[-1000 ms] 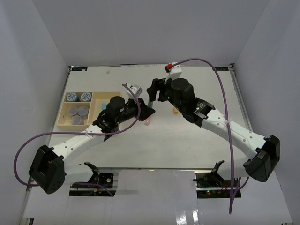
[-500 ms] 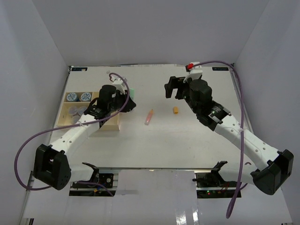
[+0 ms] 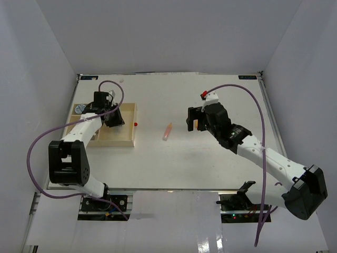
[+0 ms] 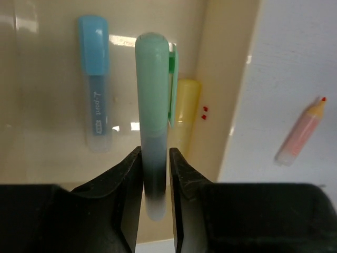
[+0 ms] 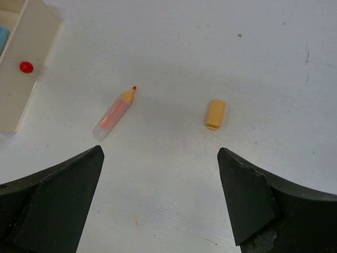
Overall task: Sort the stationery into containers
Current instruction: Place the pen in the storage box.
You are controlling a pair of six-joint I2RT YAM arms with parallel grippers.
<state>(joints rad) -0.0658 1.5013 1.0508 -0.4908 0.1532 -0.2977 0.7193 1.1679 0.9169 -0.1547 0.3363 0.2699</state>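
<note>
Tray now under left claw gripping green stick | right claw released, moved over orange cap

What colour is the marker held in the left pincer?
Mint green marker; clearest in the left wrist view.

— What blocks the middle of the worktop?
— A pink stick and an orange cap, well apart, bare between.
— Left edge?
— The tray wall; inside, blue stick and yellow stick, the gap between them under a held green stick.

Lab robot cell; white enclosure walls; purple cables
</note>
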